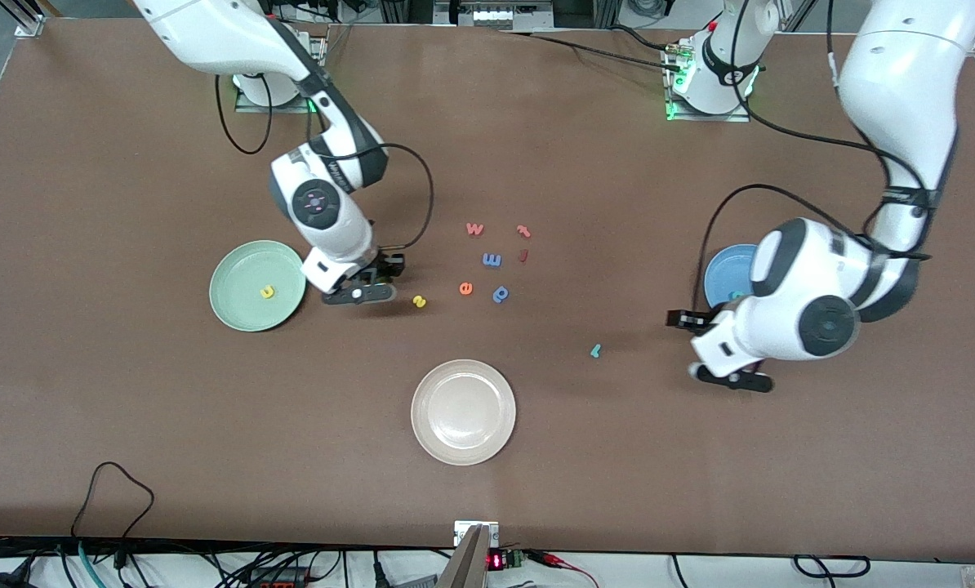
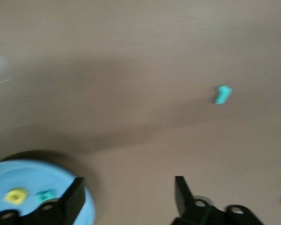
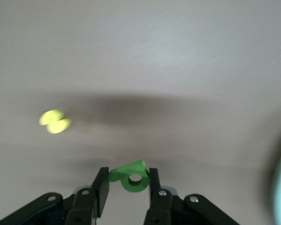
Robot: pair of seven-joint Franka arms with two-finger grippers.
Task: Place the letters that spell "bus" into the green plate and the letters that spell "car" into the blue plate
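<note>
My right gripper [image 3: 126, 180] is shut on the green b [image 3: 130, 176]. In the front view this gripper [image 1: 359, 294] hangs over the table between the green plate [image 1: 242, 306] and the yellow s [image 1: 420, 301]. A yellow u [image 1: 268, 291] lies in the green plate. My left gripper [image 2: 129, 194] is open and holds nothing. It hovers just off the rim of the blue plate [image 2: 33, 176], where a yellow a [image 2: 15, 196] and a teal c [image 2: 45, 195] lie. The left arm hides most of the blue plate [image 1: 726, 269] in the front view. The teal r [image 1: 595, 351] lies on the table.
A cream-white plate [image 1: 463, 441] sits nearer the front camera, mid-table. Loose letters lie in the middle: a red w [image 1: 474, 229], two more red letters [image 1: 523, 231], a blue m [image 1: 491, 260], an orange e [image 1: 465, 288] and a blue p-shaped letter [image 1: 500, 294].
</note>
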